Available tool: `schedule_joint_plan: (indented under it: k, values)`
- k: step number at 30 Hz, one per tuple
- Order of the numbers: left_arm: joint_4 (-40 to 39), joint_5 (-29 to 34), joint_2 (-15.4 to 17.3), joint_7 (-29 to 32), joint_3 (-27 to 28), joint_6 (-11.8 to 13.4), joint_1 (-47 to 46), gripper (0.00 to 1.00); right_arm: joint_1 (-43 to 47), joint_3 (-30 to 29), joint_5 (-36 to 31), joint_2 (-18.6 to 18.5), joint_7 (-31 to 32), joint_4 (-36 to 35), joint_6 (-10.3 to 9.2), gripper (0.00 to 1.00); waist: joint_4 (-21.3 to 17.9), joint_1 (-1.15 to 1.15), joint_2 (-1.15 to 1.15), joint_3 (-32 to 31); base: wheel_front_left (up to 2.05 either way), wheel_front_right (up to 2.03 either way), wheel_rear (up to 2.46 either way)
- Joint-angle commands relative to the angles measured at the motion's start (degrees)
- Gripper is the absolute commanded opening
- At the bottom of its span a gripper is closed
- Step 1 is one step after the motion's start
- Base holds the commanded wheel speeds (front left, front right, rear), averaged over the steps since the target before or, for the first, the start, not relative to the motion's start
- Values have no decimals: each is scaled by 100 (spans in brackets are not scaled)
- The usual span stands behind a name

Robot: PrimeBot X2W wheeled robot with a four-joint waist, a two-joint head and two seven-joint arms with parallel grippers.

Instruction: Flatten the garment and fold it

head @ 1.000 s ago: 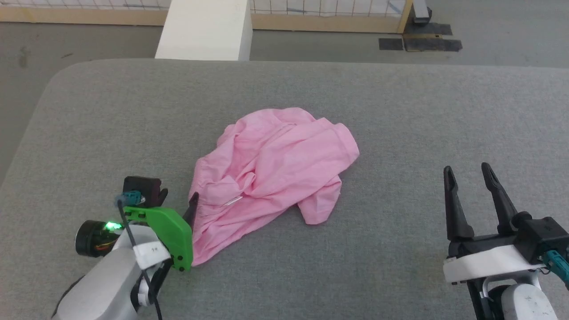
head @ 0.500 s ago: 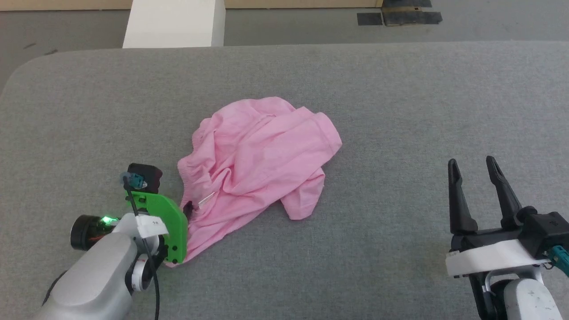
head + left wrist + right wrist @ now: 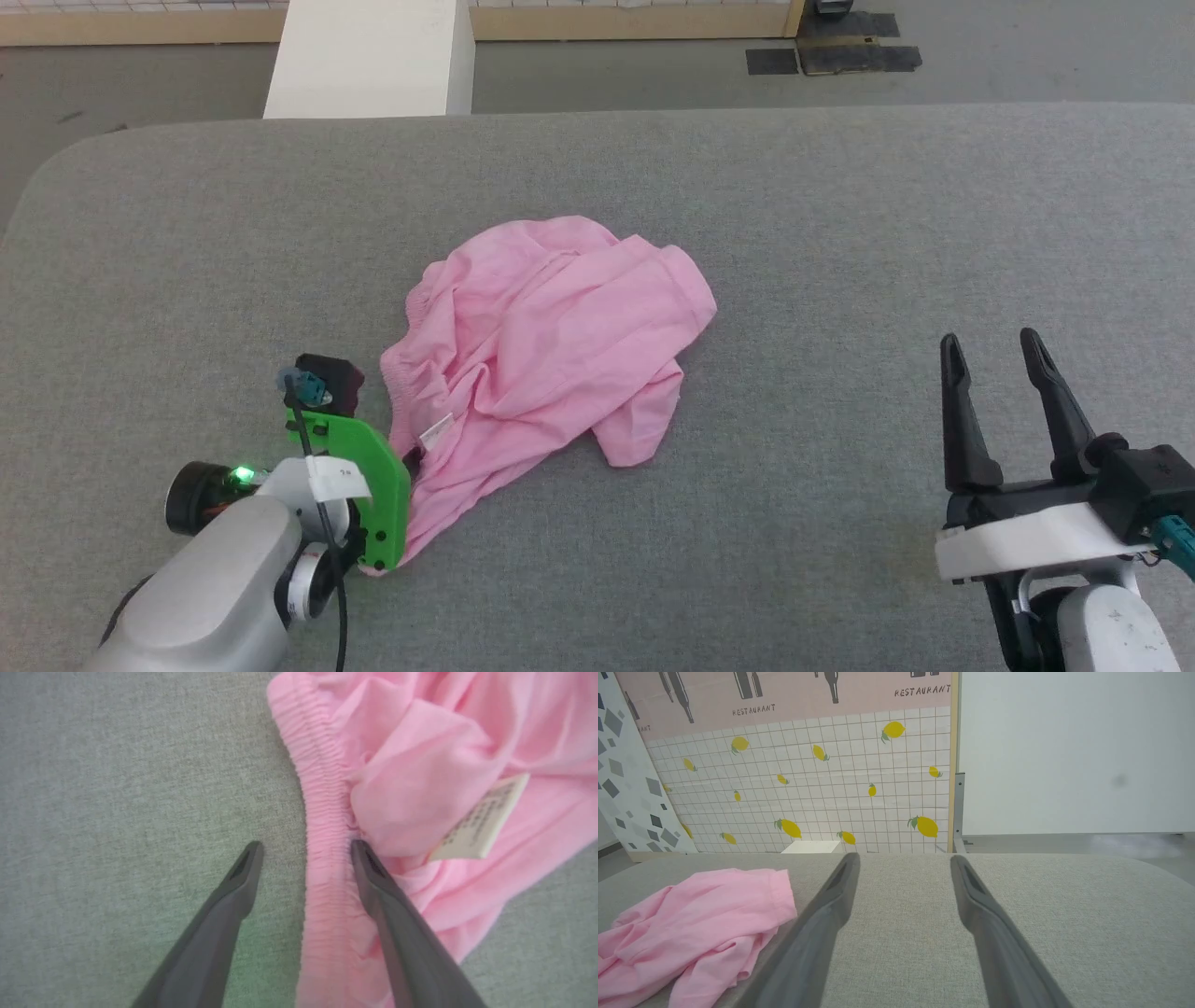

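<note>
Crumpled garment [image 3: 551, 327] at the middle of the bench [image 3: 840, 233], left claw [image 3: 306, 843] spread astride its gathered waistband [image 3: 322, 812], right claw [image 3: 988, 338] spread, idle, well apart; risk: closing on one ply alone, or slipping off thin cloth, hence dragging the heap instead of flattening.

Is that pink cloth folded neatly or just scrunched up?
Scrunched up. The garment lies in a wrinkled heap on the table, cloth bunched over itself, with its label showing.
</note>
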Motion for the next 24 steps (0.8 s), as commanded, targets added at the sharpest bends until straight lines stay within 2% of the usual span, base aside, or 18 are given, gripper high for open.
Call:
schedule_joint_plan:
  k: [1,2,3,4,5,8,11,18,24]
  values:
    - [92,-10,-12,138,-96,-28,50,100,-61,19,40,3,-28,-14,-9,100,-5,0,0,16,0,0,0]
    - [118,-16,-24,213,-136,-61,34,100,-66,25,41,3,-28,-19,-9,100,-9,0,0,32,0,0,0]
    - [142,-26,-40,299,-186,-115,12,48,-72,31,42,3,-28,-21,-9,100,-17,0,0,47,0,0,0]
    - [159,-45,-55,382,-224,-158,-1,20,-76,32,42,3,-28,-23,-9,100,-23,0,0,59,0,0,0]
    - [178,-49,-62,484,-276,-200,-24,0,-79,30,40,3,-28,-23,-9,100,-30,0,0,71,0,0,0]
    - [170,-3,-49,502,-319,-235,-91,0,-79,36,40,3,-28,-42,-9,100,-53,0,0,101,0,0,0]
    - [137,43,-45,240,-228,-141,-95,0,-85,40,24,3,-28,-52,-9,100,-70,0,0,101,0,0,0]
    - [-270,-79,-71,-925,406,386,234,0,-314,350,-131,3,14,84,-9,100,0,0,0,45,0,0,0]
    - [-693,-114,-136,-1571,645,581,545,0,-1054,1090,163,3,866,583,-9,100,160,0,0,89,0,0,0]
